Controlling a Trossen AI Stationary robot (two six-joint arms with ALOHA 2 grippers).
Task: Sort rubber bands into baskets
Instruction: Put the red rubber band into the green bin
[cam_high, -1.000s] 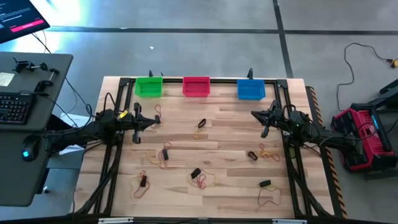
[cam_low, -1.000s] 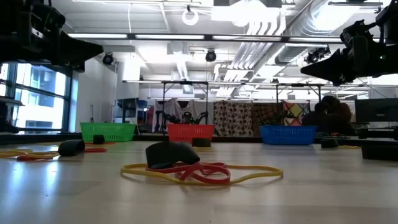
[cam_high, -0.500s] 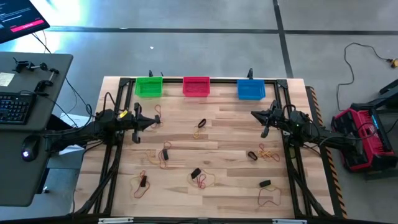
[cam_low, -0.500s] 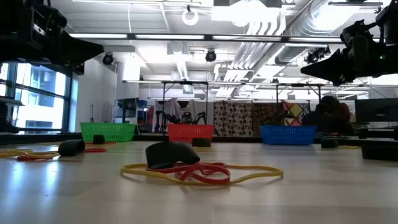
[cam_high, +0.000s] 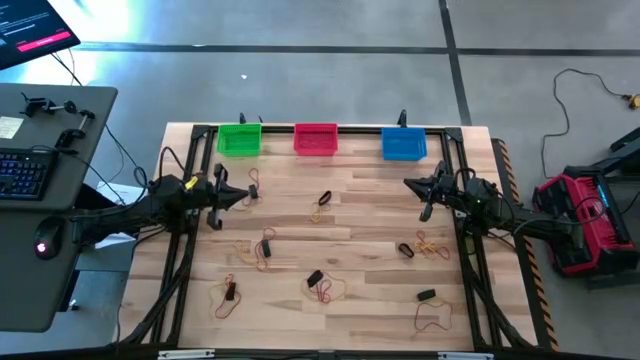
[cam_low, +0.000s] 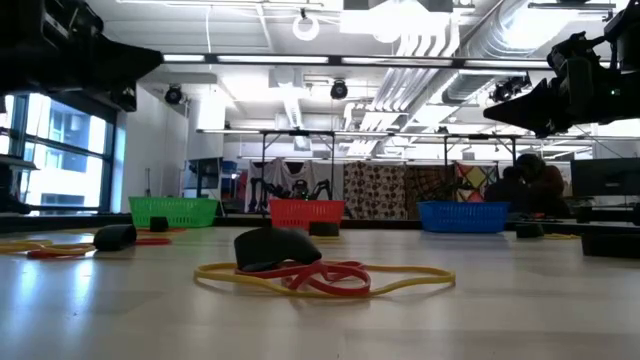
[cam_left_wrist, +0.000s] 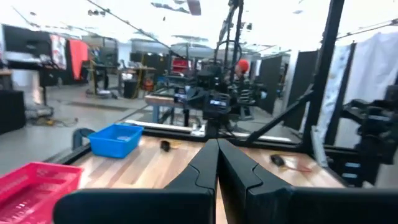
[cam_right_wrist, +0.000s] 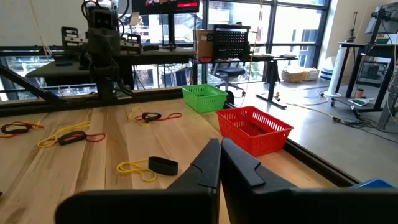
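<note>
Several rubber bands, tan, red and black, lie scattered flat on the wooden table, among them clusters at the middle (cam_high: 322, 205), near the front (cam_high: 320, 285) and on the right (cam_high: 430, 245). One pile shows close up in the low view (cam_low: 320, 275). Three baskets stand in a row along the far edge: green (cam_high: 239, 139), red-pink (cam_high: 315, 139) and blue (cam_high: 403, 144). My left gripper (cam_high: 252, 193) hangs shut above the table's left side, with a red band (cam_high: 252, 180) below its tip. My right gripper (cam_high: 408, 183) hangs shut above the right side. Both point level toward the middle and hold nothing.
Black frame rails (cam_high: 180, 260) run along the table's left, right and far sides. A desk with a keyboard (cam_high: 25, 170) stands left of the table. A red machine (cam_high: 585, 220) sits on the floor to the right. Bare wood lies between the band clusters.
My left gripper has tilted up a little, raising its fingertips slightly; its dark outline at the top left of the low view has shifted. The fingers stay shut. The bands and baskets have not moved.
</note>
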